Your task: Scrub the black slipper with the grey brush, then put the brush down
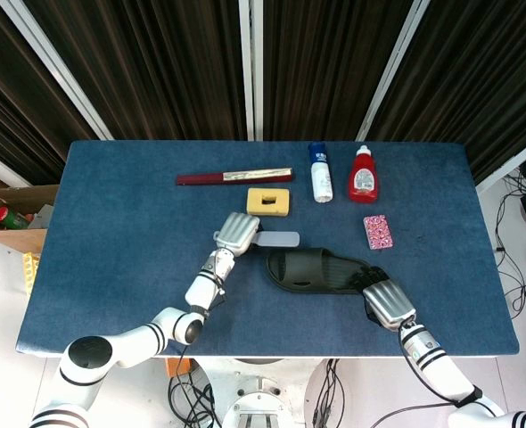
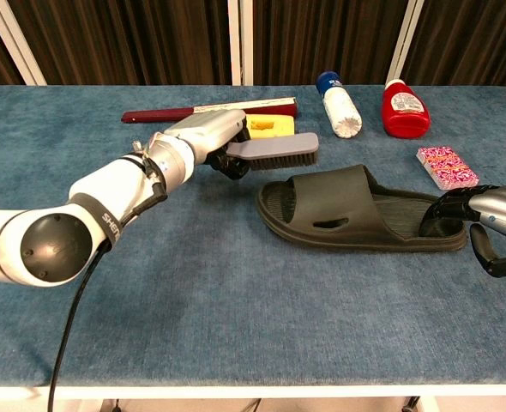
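the black slipper (image 1: 319, 270) lies flat near the middle of the blue surface (image 1: 120, 214), its toe end pointing toward 9 o'clock and its heel toward 3 o'clock. the right hand (image 1: 387, 303) sits at the heel end, at about 4 o'clock from the slipper's middle; its fingers (image 2: 448, 206) curl against the heel rim, pressing on it, though whether they truly clamp it is hard to tell from either view. the left hand (image 1: 237, 233) is at 10 o'clock from the slipper, its fingers wrapped around the handle of the grey brush (image 1: 278, 239), which it holds level, bristles down, with the brush head pointing toward 3 o'clock. in the chest view the grey brush (image 2: 273, 148) hangs clear of the slipper, just beyond its toe end. beyond the brush lies a yellow sponge (image 1: 269, 201), and further toward 12 o'clock a dark red folded fan (image 1: 234, 176). toward 1 o'clock from the slipper lie a white bottle with a blue cap (image 1: 320, 172) and a red bottle (image 1: 363, 175), and a pink patterned packet (image 1: 378, 232) rests at 2 o'clock.
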### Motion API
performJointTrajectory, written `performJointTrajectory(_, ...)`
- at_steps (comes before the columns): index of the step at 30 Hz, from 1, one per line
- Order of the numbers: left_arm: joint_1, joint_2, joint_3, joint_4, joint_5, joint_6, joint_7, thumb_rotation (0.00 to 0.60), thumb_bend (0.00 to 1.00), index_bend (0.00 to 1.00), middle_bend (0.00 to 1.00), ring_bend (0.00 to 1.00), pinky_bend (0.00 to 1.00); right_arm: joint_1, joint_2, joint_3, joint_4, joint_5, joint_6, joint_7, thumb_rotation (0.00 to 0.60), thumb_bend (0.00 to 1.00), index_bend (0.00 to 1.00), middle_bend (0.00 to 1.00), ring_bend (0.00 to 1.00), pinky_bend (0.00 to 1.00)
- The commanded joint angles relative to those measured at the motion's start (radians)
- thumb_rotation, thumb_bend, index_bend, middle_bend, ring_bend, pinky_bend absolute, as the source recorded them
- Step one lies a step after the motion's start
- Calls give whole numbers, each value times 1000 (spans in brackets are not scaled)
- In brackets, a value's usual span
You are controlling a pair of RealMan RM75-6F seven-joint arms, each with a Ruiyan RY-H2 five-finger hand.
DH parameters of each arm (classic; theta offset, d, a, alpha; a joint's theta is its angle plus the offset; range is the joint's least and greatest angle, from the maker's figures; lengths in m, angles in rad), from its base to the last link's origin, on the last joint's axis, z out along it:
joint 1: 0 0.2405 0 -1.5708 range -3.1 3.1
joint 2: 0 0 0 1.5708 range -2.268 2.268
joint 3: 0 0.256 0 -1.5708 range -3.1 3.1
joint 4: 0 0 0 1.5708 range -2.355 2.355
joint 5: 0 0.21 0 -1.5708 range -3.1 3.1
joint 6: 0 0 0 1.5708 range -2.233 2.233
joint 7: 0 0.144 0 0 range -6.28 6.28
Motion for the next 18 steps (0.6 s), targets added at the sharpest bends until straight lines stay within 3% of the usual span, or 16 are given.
performJointTrajectory(1, 11, 18, -26, -43, -31, 3, -4, 600, 711, 1000, 1000, 1000, 1000, 1, -1, 0, 1, 1, 0, 1, 600, 1000, 295, 221, 82, 157)
performJointTrajectory(5, 25, 75, -10, -153, -3, -29, -71, 600, 710, 1000, 1000, 1000, 1000, 2, -4, -1, 4, 0, 0, 3, 600, 1000, 295, 221, 82, 157)
performJointTrajectory(10, 30, 111, 50, -236, 112, 16, -125, 600, 711, 1000, 1000, 1000, 1000, 5, -7, -3, 6, 6, -5, -1, 600, 1000, 294, 221, 82, 157)
performJointTrajectory(18, 6, 87, 85, -216, 147, 39, -49, 600, 710, 1000, 1000, 1000, 1000, 4, -5, -4, 4, 12, -2, -3, 600, 1000, 294, 221, 83, 157)
